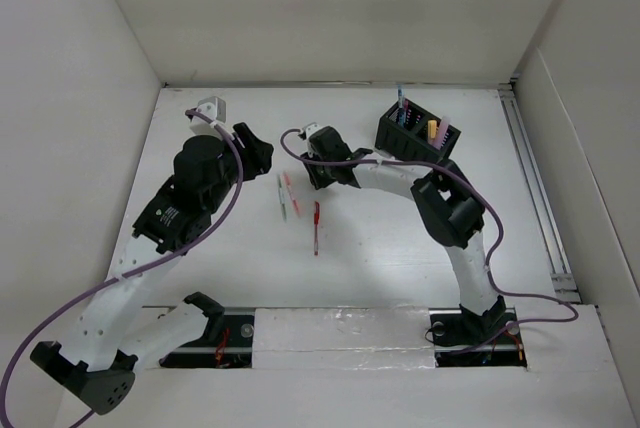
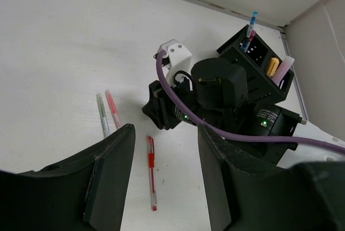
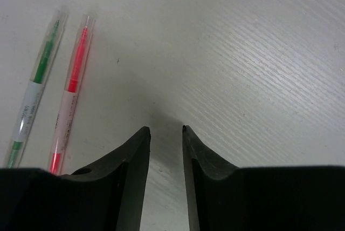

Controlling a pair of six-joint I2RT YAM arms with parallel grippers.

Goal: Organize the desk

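On the white desk (image 1: 400, 258) lie three pens. A green pen (image 1: 282, 198) and a pink-red pen (image 1: 292, 192) rest side by side, and a red pen (image 1: 316, 227) lies a little nearer. My right gripper (image 1: 316, 174) hovers low just right of the pair. In the right wrist view its jaws (image 3: 166, 129) stand narrowly open over bare desk, with the green pen (image 3: 33, 94) and pink-red pen (image 3: 69, 92) to their left. My left gripper (image 1: 256, 152) is higher, to the left, partly open (image 2: 166, 129) and empty, with the red pen (image 2: 151, 170) seen between its fingers below.
A black compartmented pen holder (image 1: 416, 134) with several pens in it stands at the back right, behind the right arm. White walls enclose the desk. A metal rail (image 1: 535, 188) runs along the right side, and a black-and-white strip (image 1: 340, 338) lines the front edge.
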